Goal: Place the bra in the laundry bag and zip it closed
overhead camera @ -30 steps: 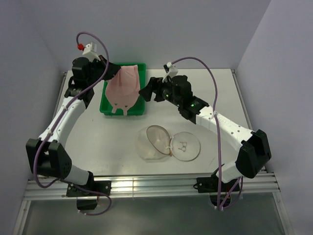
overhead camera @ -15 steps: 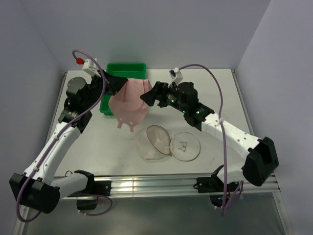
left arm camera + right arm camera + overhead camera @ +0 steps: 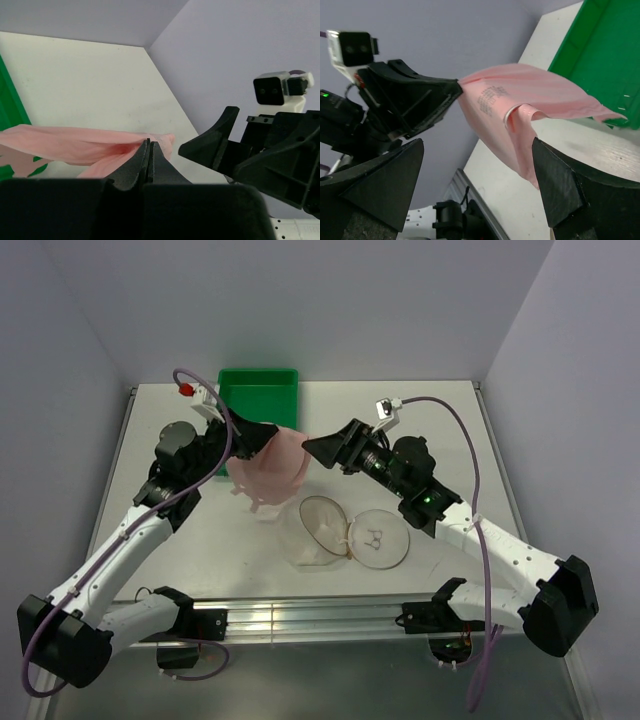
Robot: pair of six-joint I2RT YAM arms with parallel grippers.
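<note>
Now we log the left gripper [image 3: 266,434] clenched on the bra [image 3: 270,468], which hangs above the desk [image 3: 450,430] at 11 o'clock of the opened laundry bag [image 3: 345,532]. The right gripper [image 3: 310,446] is spread wide, holding nothing, at the bra's 3 o'clock.

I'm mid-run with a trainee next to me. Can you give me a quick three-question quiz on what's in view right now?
1. Fill in: the right gripper is ___ (open or shut).
2. What holds the bra up? A. the left gripper; B. the right gripper; C. both.
3. True or false: the laundry bag is zipped shut.

Key:
1. open, with its fingers wide apart on either side of the bra.
2. A, the left gripper is shut on the bra's edge.
3. false, the laundry bag lies spread open in two halves.
</note>
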